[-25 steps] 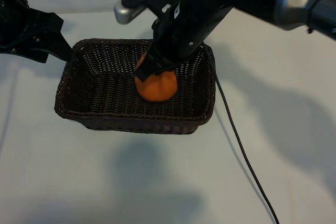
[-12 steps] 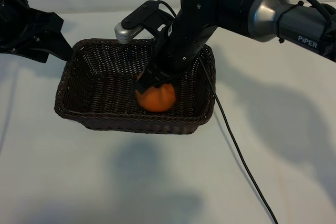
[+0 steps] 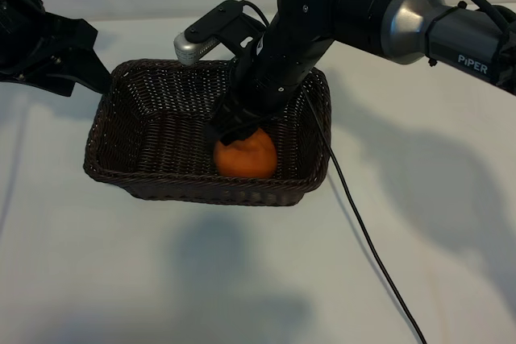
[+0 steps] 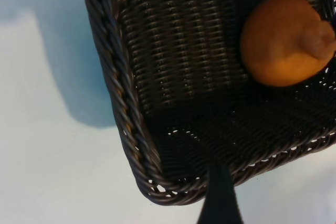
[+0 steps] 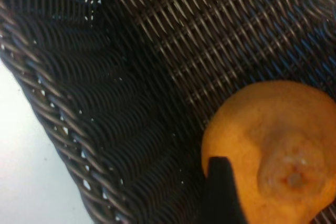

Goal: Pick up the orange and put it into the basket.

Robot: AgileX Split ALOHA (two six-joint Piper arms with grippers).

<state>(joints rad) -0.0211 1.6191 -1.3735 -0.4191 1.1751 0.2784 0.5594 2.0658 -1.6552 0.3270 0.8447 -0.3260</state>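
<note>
Orange (image 3: 246,157): I see it lying on the basket floor, near the middle of the exterior view, close to the near wall. Its knobbly stem bump shows in both wrist views.
Basket (image 3: 109,138): dark woven wicker, sitting on the white desk (image 3: 161,279) between my two arms. Only the orange is inside.
Right claw (image 3: 234,128): down inside the basket, pointing steeply downward, right over the top of the orange. From the exterior view I read the fingers as spread apart with the orange just below them. In the right wrist view one dark fingertip (image 5: 223,192) overlaps the orange's side; I cannot tell whether it touches the skin. The orange rests on the wicker, not lifted.
Right arm: reaches in from the upper right of the exterior view, its wrist camera (image 3: 201,34) jutting out above the basket's far rim.
Left claw (image 3: 85,62): parked at the far left, just outside the basket's left corner. Fingers stand apart with nothing between them. One dark finger (image 4: 218,198) shows in the left wrist view, over the basket rim.
Cable (image 3: 371,247): a black lead runs across the desk from the basket's right side toward the near edge.
</note>
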